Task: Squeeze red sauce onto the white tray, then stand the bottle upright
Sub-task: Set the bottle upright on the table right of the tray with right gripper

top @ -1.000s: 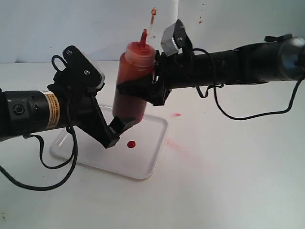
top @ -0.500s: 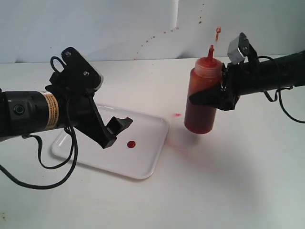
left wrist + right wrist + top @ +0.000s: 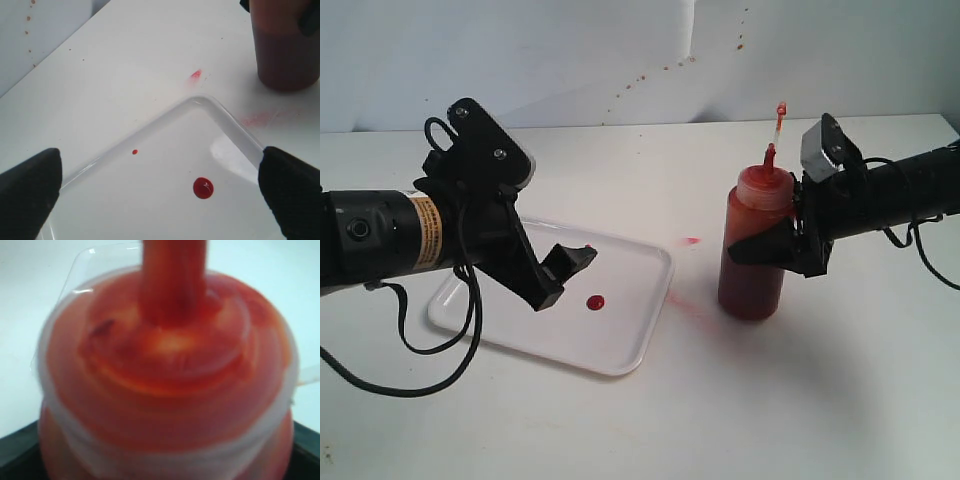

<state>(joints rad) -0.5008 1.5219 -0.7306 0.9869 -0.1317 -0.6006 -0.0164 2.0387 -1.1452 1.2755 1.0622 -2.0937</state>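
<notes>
The bottle [image 3: 753,275] of red-orange sauce is upright on the table to the right of the white tray [image 3: 645,335], with its nozzle up and its tethered tip cap above it. My right gripper [image 3: 765,248] is shut on the bottle's upper body. The bottle's ribbed cap [image 3: 170,370] fills the right wrist view. A round blob of red sauce [image 3: 595,301] lies on the tray, with a tiny droplet [image 3: 134,152] near the rim. My left gripper [image 3: 565,270] hangs open well above the tray [image 3: 235,131], holding nothing, with the blob [image 3: 203,188] between its fingers [image 3: 30,187].
A pink speck [image 3: 691,241] and a faint pinkish smear [image 3: 690,305] mark the table between tray and bottle. Red spatter dots the back wall [image 3: 650,75]. Both black arms reach in from the sides, trailing cables.
The right gripper carried the bottle from above the tray to the right and lowered it to the table. The left gripper, earlier at the bottle's base, has hardly moved.
</notes>
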